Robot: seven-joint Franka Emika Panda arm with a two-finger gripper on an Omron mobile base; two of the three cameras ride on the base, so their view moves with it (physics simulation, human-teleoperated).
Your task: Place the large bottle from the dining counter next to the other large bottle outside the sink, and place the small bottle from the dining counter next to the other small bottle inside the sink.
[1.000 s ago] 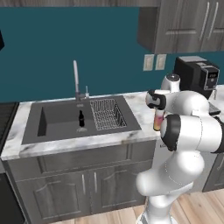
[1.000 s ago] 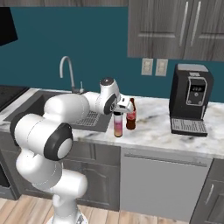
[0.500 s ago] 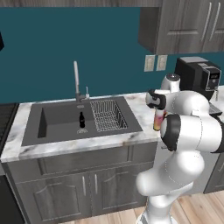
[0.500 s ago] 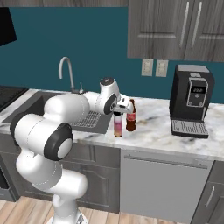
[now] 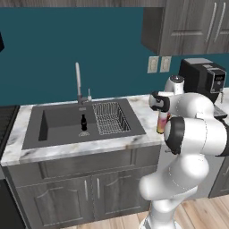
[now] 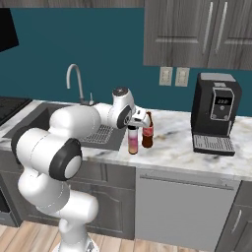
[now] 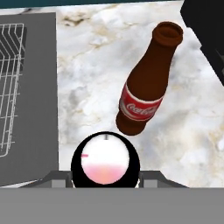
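Hand view looks straight down on the black-rimmed cap of the pink bottle (image 7: 105, 164), which sits between my fingertips, with the cola bottle (image 7: 146, 83) standing just beyond it on the marble counter (image 7: 96, 57). From the right base view I see the gripper (image 6: 135, 120) at the top of the pink bottle (image 6: 132, 140), fingers on either side of its neck, apparently pinching it; its base seems to be on or just above the counter, I cannot tell which. It stands just beside the cola bottle (image 6: 147, 131), to the right of the sink (image 5: 58, 120). I judge this bottle rigid and smooth, so slippery under the pads, top-heavy when held high, and moderately heavy if full; a hold at the neck under the cap lets the shoulder catch any slip. The small bottle (image 5: 83, 122) stands inside the sink near the rack (image 5: 109, 117). Both large bottles look easy to topple, so I would release gently and keep clear of the cola.
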